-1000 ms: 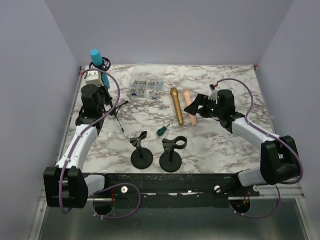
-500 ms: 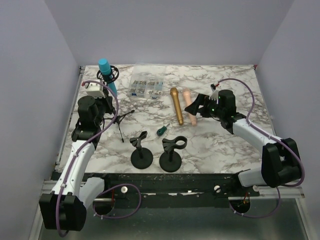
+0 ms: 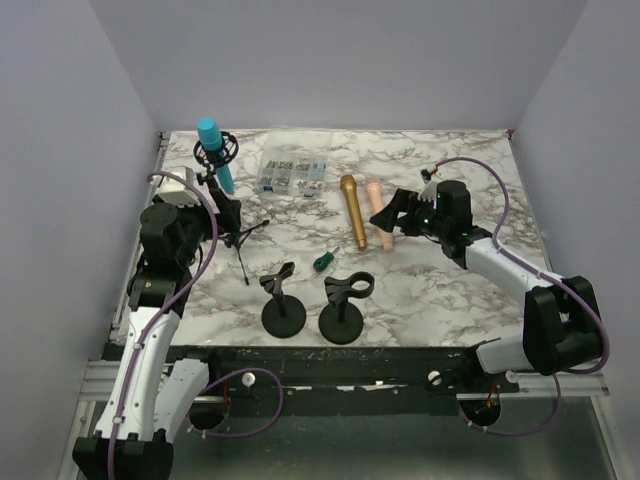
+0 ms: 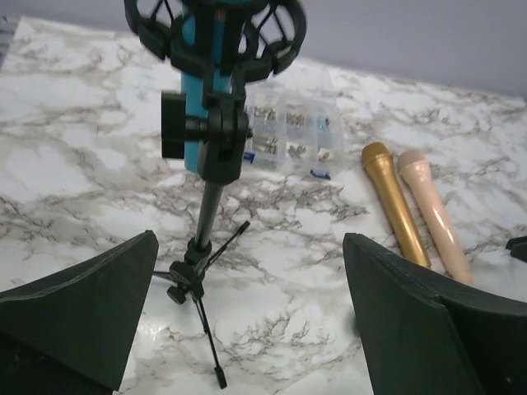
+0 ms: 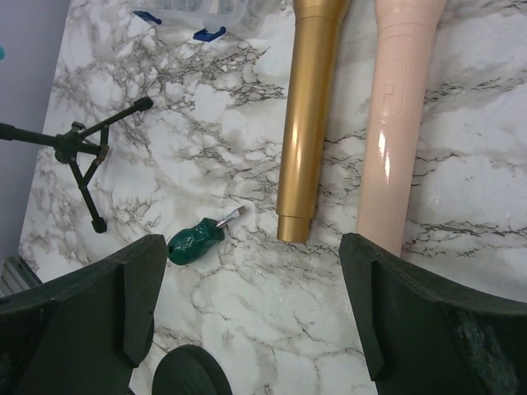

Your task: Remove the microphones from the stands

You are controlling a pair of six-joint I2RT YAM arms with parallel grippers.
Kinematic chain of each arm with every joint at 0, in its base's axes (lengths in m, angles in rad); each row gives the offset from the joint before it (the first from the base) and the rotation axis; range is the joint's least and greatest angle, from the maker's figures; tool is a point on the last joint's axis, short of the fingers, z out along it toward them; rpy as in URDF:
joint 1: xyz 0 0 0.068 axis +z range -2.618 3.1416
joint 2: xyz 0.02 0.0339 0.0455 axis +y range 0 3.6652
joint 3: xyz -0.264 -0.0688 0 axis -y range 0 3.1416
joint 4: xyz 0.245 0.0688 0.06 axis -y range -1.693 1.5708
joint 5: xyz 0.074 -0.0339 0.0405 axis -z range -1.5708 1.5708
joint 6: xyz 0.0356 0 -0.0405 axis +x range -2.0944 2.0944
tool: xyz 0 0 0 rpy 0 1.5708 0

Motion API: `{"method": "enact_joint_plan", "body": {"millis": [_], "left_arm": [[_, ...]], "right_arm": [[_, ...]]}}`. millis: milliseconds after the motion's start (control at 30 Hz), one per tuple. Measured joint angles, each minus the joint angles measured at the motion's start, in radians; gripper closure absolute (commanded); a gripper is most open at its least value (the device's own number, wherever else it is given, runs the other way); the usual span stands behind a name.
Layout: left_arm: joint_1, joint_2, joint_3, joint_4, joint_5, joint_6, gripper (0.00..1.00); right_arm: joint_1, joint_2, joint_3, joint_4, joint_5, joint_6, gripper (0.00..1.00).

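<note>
Microphone (image 3: 209, 131): teal, upper left of overhead frame, seated in shock mount (image 4: 276, 37) on tripod stand (image 4: 207, 216).
Left gripper (image 4: 249, 239): fingers spread, empty, facing the stand.
Right gripper (image 5: 251, 243): spread, empty, centre right.
Advice: grasp teal body above mount, draw along its axis; light tripod likely tips.

- Left arm (image 3: 143, 345) and right arm (image 3: 495, 262): white link shells are joined by rounded black joint housings.
- Purple cables (image 3: 468, 160): looped along each arm, from base to wrist.
- Green indicator light (image 3: 426, 212): seen on the right wrist.
- Fingers (image 4: 78, 304): broad, matte black wedges.
</note>
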Motion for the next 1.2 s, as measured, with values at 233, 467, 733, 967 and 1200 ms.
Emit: {"method": "enact_joint_plan", "body": {"millis": [233, 467, 733, 967, 1200], "left_arm": [[0.000, -0.025, 0.180, -0.029, -0.066, -0.016, 0.01], [0.008, 0.131, 0.324, 0.086, -0.140, 0.014, 0.03], [0.008, 0.359, 0.457, 0.134, -0.147, 0.111, 0.05], [0.010, 0.404, 0.469, 0.169, -0.147, 0.180, 0.13], [0.015, 0.463, 0.474, 0.161, -0.144, 0.219, 0.21]], "right_arm": [[0.000, 0.000, 0.000, 0.000, 0.005, -0.001, 0.05], [0.000, 0.000, 0.000, 0.000, 0.006, -0.001, 0.05], [0.000, 0.000, 0.002, -0.010, 0.008, -0.008, 0.05], [0.001, 0.000, 0.047, -0.059, 0.011, -0.008, 0.05], [0.050, -0.031, 0.091, -0.104, 0.031, -0.001, 0.05]]}}
